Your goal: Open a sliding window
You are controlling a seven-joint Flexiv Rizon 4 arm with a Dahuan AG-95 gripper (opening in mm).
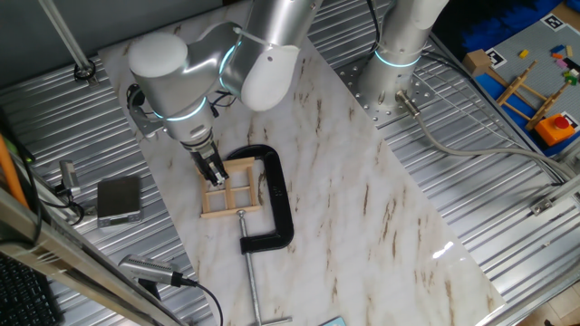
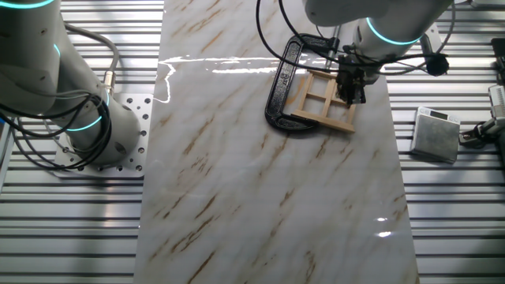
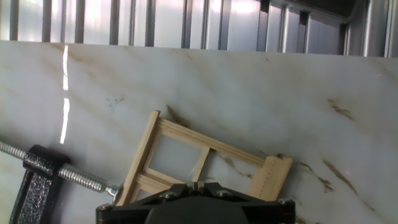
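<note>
From one fixed view, I see my gripper lowered onto the sliding window, a small light-wood frame lying flat on the marble desk near its long edge on the side of the grey box. The fingertips meet the frame at its upper pane nearest that edge; they look close together, but I cannot tell from here whether they pinch a bar. A black C-clamp wraps the frame's far side, its screw running toward the desk's near corner. The arm's base stands off the desk's far edge on the ribbed metal bench.

From the other fixed view, the gripper comes down on the window at the side facing the desk's right edge, and the C-clamp curves round the opposite side, touching the frame. The grey box sits beyond that right edge on the bench.

In the hand view, the gripper's dark body fills the bottom edge and hides the fingertips. The window lies just ahead of it, tilted, with the clamp's threaded screw pressing against the frame's left rail.
</note>
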